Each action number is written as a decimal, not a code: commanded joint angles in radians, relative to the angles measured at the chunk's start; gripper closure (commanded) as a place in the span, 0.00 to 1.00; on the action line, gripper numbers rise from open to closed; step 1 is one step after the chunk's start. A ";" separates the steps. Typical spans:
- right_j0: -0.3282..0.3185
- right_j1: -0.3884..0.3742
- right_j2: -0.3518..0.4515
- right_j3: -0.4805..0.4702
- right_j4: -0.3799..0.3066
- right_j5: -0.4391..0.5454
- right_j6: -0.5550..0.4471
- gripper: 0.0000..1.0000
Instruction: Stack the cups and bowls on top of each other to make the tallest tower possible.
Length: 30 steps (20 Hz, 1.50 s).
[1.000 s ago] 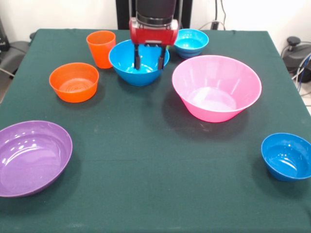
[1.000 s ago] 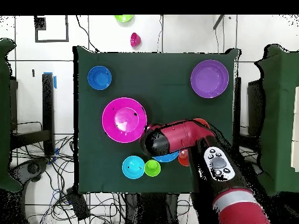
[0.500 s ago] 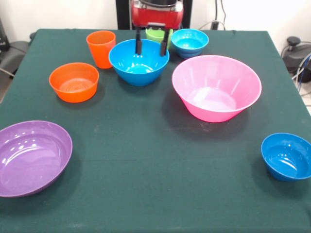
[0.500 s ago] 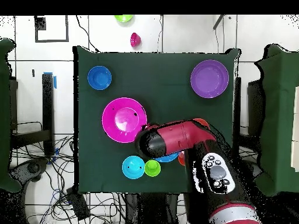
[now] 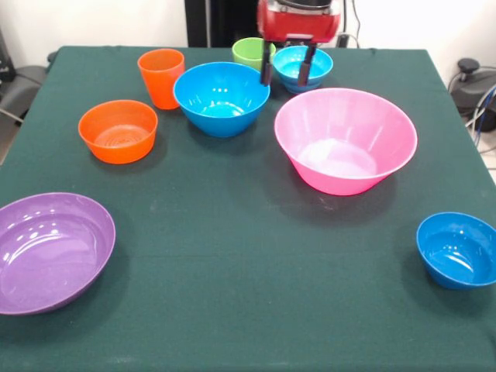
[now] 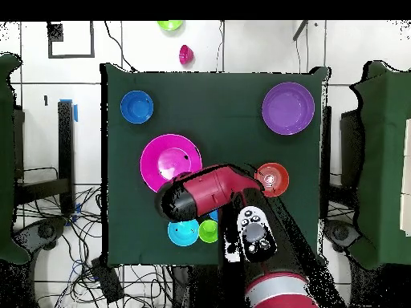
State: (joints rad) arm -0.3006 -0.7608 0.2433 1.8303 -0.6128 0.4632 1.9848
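My gripper [image 5: 287,71] hangs open and empty at the far side of the table. In the front view, the finger on the left sits between the lime green cup [image 5: 249,52] and the small cyan bowl [image 5: 304,65]; the one on the right is over the cyan bowl. The medium blue bowl [image 5: 222,98] and the ribbed orange cup [image 5: 161,77] stand to the left in that view. The huge pink bowl [image 5: 345,139], small orange bowl [image 5: 118,130], purple bowl [image 5: 51,251] and dark blue bowl [image 5: 457,249] stand apart on the green cloth. Nothing is stacked. From overhead the arm [image 6: 205,192] hides the gripper, beside the cyan bowl [image 6: 183,233] and green cup [image 6: 209,231].
The green table [image 5: 232,232] ends close behind the cyan bowl and green cup. Beyond the table's opposite edge, a small green thing [image 6: 169,25] and a small pink thing [image 6: 185,54] lie on the floor. Cables run around the table.
The gripper lifted out of the medium blue bowl and moved right in the front view to the cyan bowl, uncovering the green cup. It stayed open. No bowl or cup moved.
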 commanded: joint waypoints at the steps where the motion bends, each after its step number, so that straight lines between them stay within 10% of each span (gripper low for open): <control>1: 0.018 0.073 -0.023 0.000 -0.023 -0.027 0.073 0.00; 9: -0.031 0.256 -0.015 -0.063 -0.057 -0.197 0.066 0.00; 30: 0.005 0.337 -0.064 -0.117 -0.034 -0.276 0.042 0.00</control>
State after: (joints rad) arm -0.3165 -0.4868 0.1653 1.7874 -0.6116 0.2168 1.9848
